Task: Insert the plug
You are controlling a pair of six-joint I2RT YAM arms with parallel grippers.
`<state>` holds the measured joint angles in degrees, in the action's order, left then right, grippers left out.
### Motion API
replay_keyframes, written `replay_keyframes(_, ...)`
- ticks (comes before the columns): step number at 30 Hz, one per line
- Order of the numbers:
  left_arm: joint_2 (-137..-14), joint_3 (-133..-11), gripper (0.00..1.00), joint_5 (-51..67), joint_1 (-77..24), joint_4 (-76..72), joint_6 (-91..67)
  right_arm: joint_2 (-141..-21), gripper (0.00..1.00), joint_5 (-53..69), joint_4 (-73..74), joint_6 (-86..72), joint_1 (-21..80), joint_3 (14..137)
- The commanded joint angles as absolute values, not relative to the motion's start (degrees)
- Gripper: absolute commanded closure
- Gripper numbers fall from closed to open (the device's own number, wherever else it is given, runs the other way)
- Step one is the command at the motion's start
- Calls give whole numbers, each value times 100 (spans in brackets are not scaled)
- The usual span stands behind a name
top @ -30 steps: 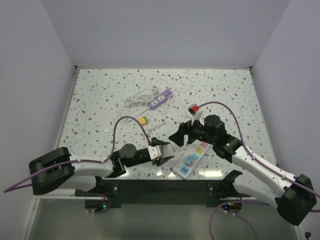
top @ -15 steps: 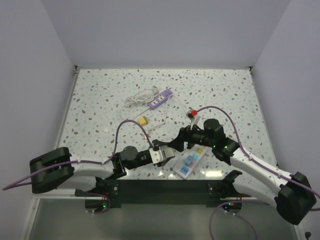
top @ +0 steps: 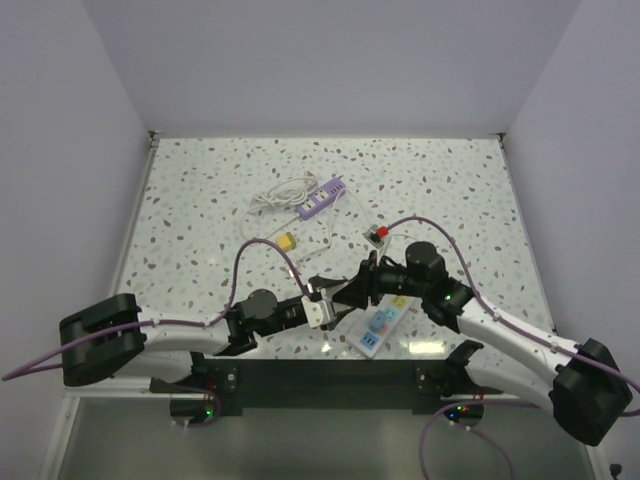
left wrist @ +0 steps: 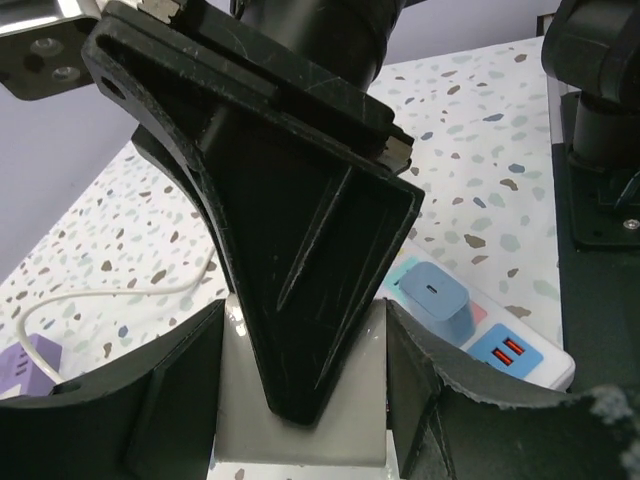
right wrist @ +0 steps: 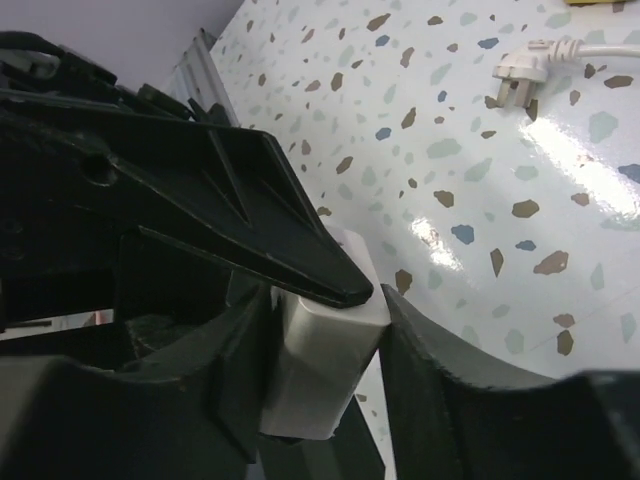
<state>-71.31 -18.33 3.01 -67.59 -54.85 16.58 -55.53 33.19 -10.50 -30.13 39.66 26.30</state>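
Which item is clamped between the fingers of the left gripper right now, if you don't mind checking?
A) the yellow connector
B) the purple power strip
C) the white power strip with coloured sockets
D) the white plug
D: the left wrist view shows the white plug wedged between the fingers of the left gripper, while the white power strip lies on the table.

The left arm is lying low along the near edge, its left gripper [top: 323,306] clamping the white plug [right wrist: 320,362]. The right arm is bending inward, the right gripper [top: 343,296] pinching the same plug crosswise
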Motion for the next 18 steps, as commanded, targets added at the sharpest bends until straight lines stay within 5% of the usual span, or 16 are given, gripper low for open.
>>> replay_keyframes(1, -7014, -2101, 100, 360, -6794, -5959, 1872, -5616, 59, 3779, -1634, -3129, 4008, 2549)
replay_keyframes(3, -7014, -2101, 100, 334, -6794, -5977, 1863, -5634, 69, 3893, -1757, -3173, 4025, 2531)
replay_keyframes(4, -7022, -2101, 96, 282, -6785, -6003, 1855, -5651, 82, 3920, -1801, -3182, 4025, 2523)
replay_keyframes(7, -6996, -2109, 69, 185, -6794, -5985, 1811, -5678, 100, 3955, -1916, -3234, 4034, 2470)
replay_keyframes(10, -6944, -2083, 41, 36, -6794, -5985, 1775, -5616, 100, 3859, -1960, -3296, 4034, 2417)
replay_keyframes(14, -6803, -1961, 20, -263, -6794, -5994, 1714, -5344, 100, 3516, -1829, -3270, 4034, 2408)
replay_keyframes(16, -6663, -1899, 0, -333, -6794, -6012, 1626, -5134, 100, 3350, -1671, -3209, 4025, 2426)
replay_keyframes(18, -6496, -1854, 0, -352, -6794, -5916, 1556, -4923, 100, 3051, -1391, -3138, 4034, 2487)
